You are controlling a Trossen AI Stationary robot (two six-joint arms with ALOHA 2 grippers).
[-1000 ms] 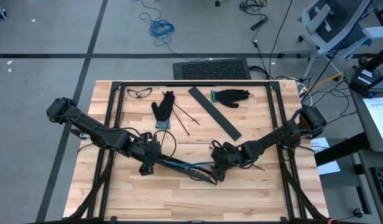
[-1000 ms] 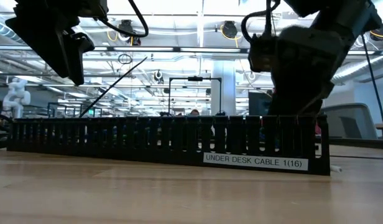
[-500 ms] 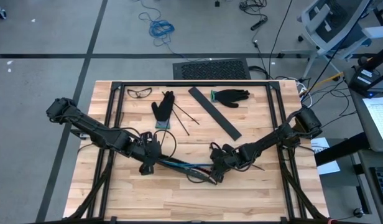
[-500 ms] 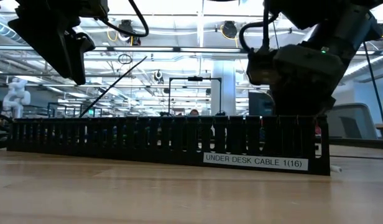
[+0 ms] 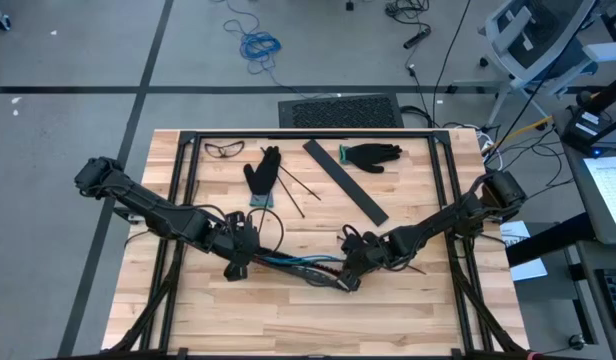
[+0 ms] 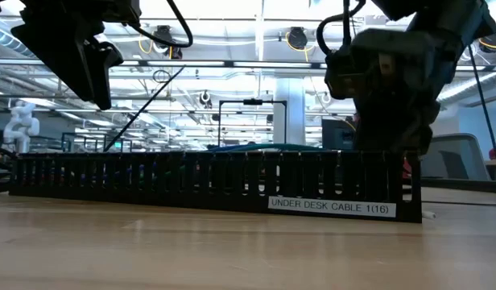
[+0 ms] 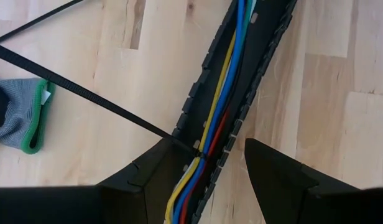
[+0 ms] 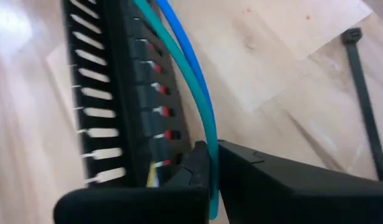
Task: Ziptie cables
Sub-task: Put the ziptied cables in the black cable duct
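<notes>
Item: the cables (image 7: 224, 106), a bundle of yellow, blue, green and red wires, lying lengthwise in a black slotted strip (image 5: 288, 266) on the near middle of the worktop (image 5: 408, 310). Long axis: left to right between the two arms, tilting slightly nearer toward the right end. Left gripper (image 5: 238, 268): at the bundle's left end, fingers part open either side of the strip, holding nothing; the cables run straight away from it along its line of reach. Right gripper (image 5: 348, 277): at the opposite end, fingers drawn narrow and pinching a blue and a green wire (image 8: 198, 93) lifted out of the strip. Both arms are equally close, one per end; judged the right does the handling while the left hovers above. Ziptie (image 7: 86, 96): a thin black strap crossing the worktop and looped round the cables inside the strip just ahead of the left gripper; another black tie (image 8: 362, 93) lies beside the right gripper. By view: the left wrist view alone shows wire colours and the strap's contact point; the right wrist view alone shows the pinch; the low view shows both arms, the strip's slotted wall, label (image 6: 330, 206), and a teal arc rising above it; the high view alone gives the whole layout. Elsewhere, far side: two gloves (image 5: 263, 175), safety glasses (image 5: 225, 149), a second flat black strip (image 5: 345, 181).
</notes>
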